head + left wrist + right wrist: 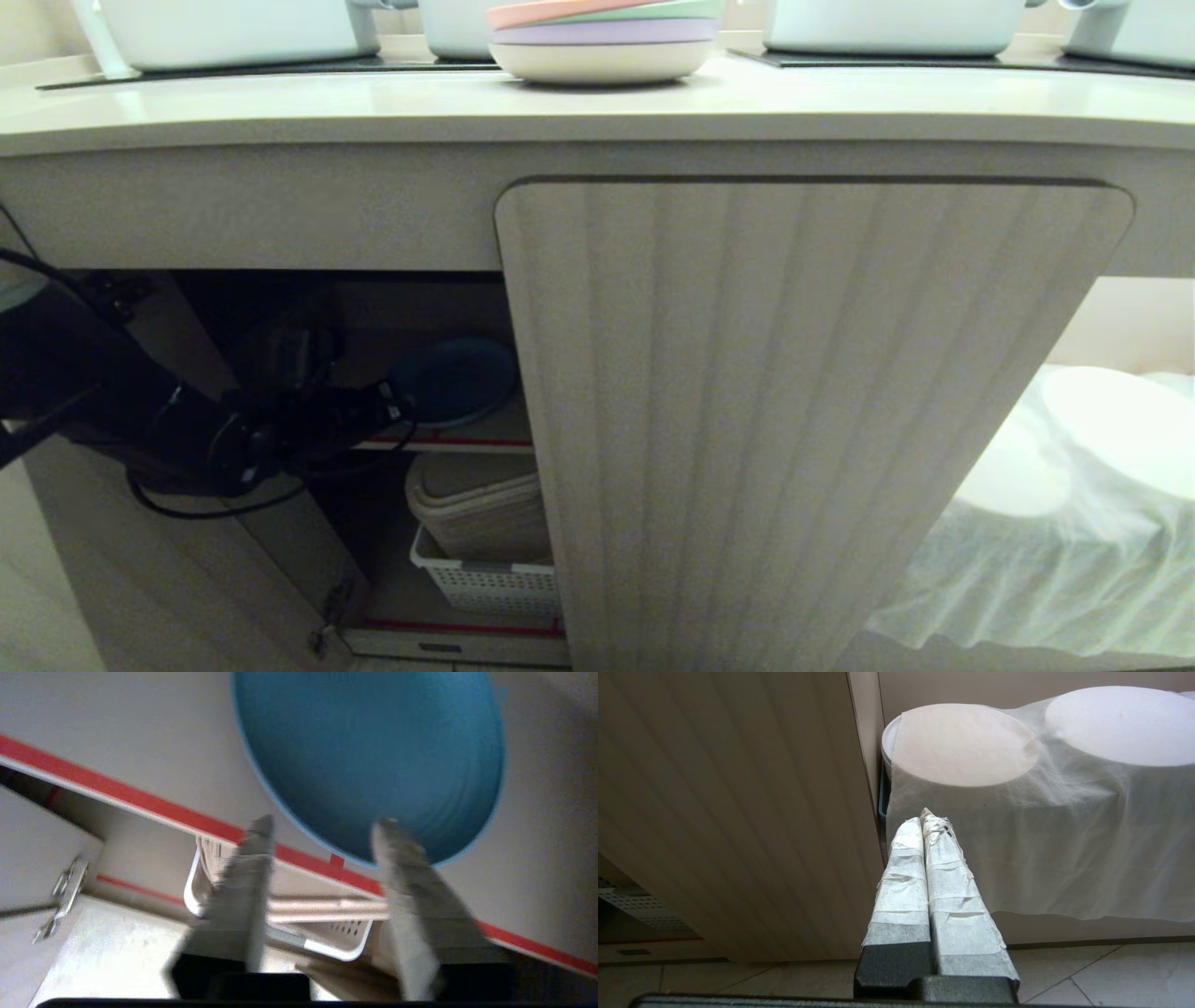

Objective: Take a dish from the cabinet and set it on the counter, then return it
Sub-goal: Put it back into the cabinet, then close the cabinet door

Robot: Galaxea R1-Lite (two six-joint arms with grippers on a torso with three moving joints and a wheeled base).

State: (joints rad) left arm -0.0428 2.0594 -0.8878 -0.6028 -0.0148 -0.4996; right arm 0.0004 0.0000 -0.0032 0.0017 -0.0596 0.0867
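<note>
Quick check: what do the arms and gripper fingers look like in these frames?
Left arm: black, bulky, with a round wrist housing and loose black cables looping under it. Left gripper: two long tapered fingers wrapped in pale grey tape on a black base. Right gripper: same build, fingers bound in wrinkled white tape, black textured base below.

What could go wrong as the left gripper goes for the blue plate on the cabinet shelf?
The left gripper is at the near rim of the blue dish, fingers apart with only one over it; a shallow bite might slip. The dish sits just inside the shelf's red edge, so a nudge could tip it onto the basket below.
</note>
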